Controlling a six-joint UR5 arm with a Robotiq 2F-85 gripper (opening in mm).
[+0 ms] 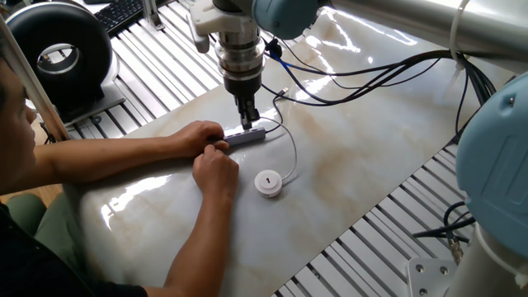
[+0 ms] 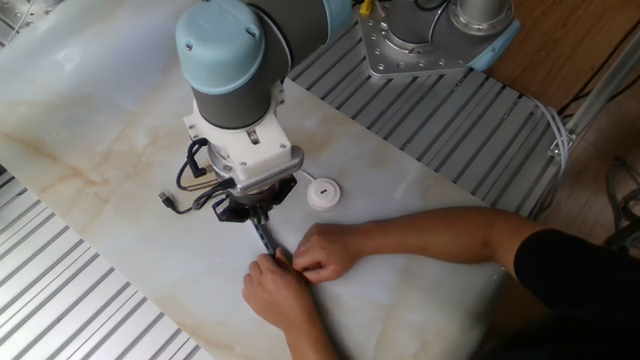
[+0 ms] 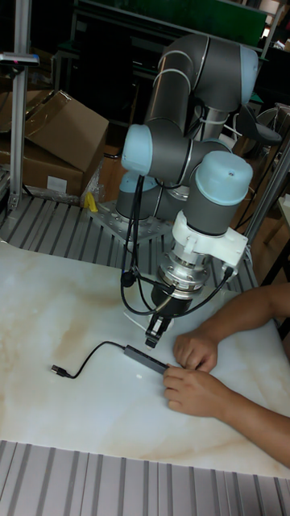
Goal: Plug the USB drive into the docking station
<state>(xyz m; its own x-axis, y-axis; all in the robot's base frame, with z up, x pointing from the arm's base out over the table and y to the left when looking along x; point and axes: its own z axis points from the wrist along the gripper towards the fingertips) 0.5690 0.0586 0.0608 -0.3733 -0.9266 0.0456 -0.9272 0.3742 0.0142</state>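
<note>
Your pincer points straight down at the table, and its tip hangs just over the far end of the docking station. The two fingers look very close together, but you cannot tell if they pinch the little plug or only hang over it, because the tip is too small and dark to see well. The docking station is a thin grey bar lying flat right under the pincer. In the tall fixed view you can see the bar below the pincer, with its black cable running away across the table to a small plug lying out on the left. A person's two hands are beside the pincer, on the bar's other end: one hand rests on it and the other hand is just next to it. The USB drive, a small white round puck, sits on the table near the pincer, a little way past the bar. Its thin white cable bends back up to the pincer's tip. From the other fixed view the puck lies just beside the pincer.
</note>
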